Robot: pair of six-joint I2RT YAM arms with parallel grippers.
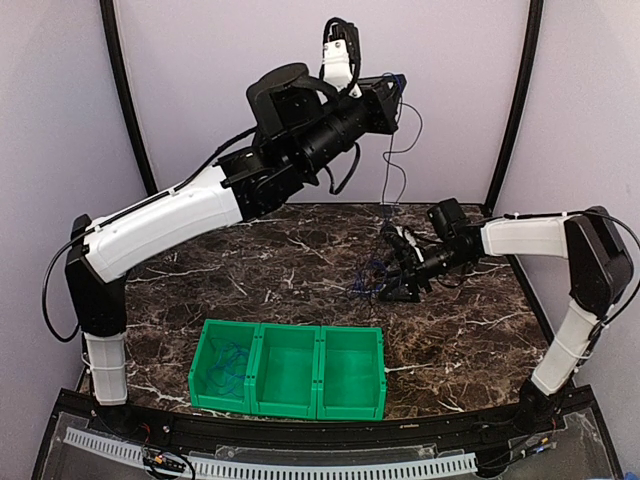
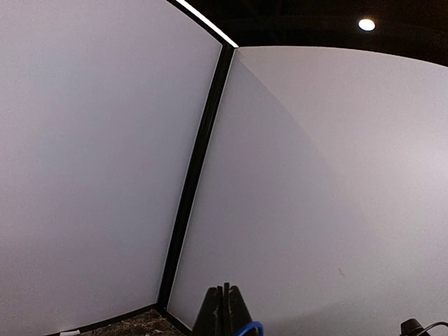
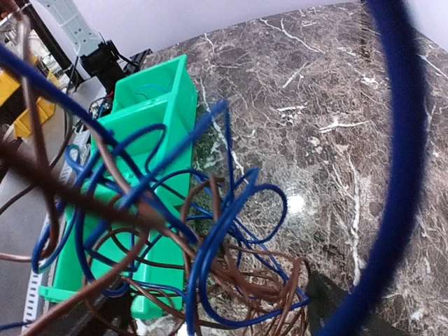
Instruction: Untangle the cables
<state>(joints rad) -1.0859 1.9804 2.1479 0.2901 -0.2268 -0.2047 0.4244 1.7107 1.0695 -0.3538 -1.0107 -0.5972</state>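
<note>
Left arm: it rises from its base at the near-left corner and reaches up and right, so the left gripper (image 1: 396,90) hangs high near the far wall, well above the table (image 1: 250,260). In the left wrist view, you see its fingers (image 2: 218,311) pressed tight together. A short blue loop (image 2: 249,327) pokes out just to their right, against the bare wall panels.

Green bin (image 1: 290,402): it sits near centre at the near edge and has three compartments side by side. The left compartment holds a loose blue wire (image 1: 230,358). Nothing shows in the middle and right ones from above.

Hanging strand (image 1: 384,180): this thin, dark line drops from the closed left fingers. It curves once in mid-air and runs down to the tangle by the right gripper, right of centre.

Cables (image 1: 372,278): the main tangle hangs above the marble, right of centre and beyond the bin's right end. Up close in the right wrist view, it is a knot of blue and brown loops crossing each other, some blurred against the lens.

Right gripper (image 1: 402,280): it is low over the table at the right side of the tangle, touching or almost in it. Its fingers stand wide open.
</note>
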